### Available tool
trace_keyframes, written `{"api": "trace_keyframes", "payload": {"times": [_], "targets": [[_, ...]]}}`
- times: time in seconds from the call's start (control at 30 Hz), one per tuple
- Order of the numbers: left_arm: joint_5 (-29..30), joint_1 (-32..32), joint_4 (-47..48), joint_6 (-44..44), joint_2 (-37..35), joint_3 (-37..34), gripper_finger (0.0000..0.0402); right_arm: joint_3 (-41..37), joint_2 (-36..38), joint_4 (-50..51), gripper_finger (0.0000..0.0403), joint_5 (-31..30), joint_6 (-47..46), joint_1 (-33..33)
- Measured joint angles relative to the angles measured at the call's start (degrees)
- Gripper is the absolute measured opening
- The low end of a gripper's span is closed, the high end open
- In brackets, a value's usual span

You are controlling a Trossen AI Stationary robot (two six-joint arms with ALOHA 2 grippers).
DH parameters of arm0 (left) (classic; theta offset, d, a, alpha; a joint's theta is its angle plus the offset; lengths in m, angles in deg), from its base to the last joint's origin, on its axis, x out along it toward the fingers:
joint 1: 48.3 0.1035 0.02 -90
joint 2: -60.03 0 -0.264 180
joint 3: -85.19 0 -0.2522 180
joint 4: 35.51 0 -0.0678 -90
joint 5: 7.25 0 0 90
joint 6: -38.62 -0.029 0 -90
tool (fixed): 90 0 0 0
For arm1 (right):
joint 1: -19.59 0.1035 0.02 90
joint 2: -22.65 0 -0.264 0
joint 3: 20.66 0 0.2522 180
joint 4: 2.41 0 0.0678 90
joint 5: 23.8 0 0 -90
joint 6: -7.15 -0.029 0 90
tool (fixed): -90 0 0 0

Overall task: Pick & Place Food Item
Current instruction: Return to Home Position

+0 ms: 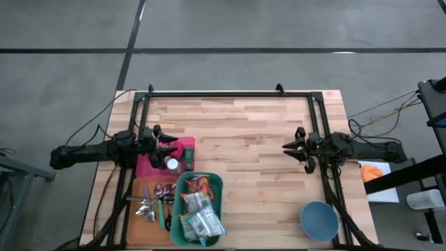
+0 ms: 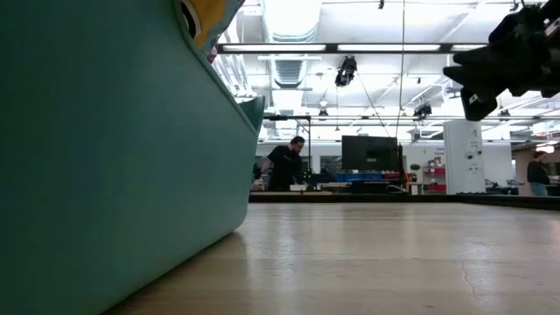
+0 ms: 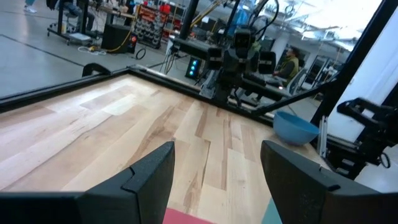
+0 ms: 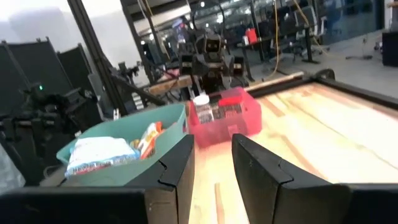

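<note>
Left hand is hovering released over the worktop, its fingers spread wide and gripping nothing. The pink bin is sitting right under its tips, with a white-capped bottle inside. Just past the pink bin from that hand is the orange bin, which is holding a pile of spoons. The teal bin is touching the orange bin's far side and carrying snack packets. Right hand is hanging well apart across the worktop, facing the left hand. Its fingers are parted and empty. The blue bowl is resting near the right hand, off to its side.
</note>
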Motion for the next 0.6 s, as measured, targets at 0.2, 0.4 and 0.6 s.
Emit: {"api": "trace_keyframes", "payload": {"times": [0.2,0.4,0.6], "targets": [[-0.08,0.00,0.03,0.02,0.17,0.01,0.0239,0.00,-0.67,2.60,0.0107,-0.03,-0.68,0.00],[-0.09,0.00,0.04,0.02,0.19,0.00,0.0239,0.00,-1.59,2.60,0.0107,-0.08,-0.69,-0.02],[-0.09,0.00,0.04,0.02,0.19,0.00,0.0239,0.00,-1.80,2.57,0.0107,-0.19,-0.68,-0.02]]}}
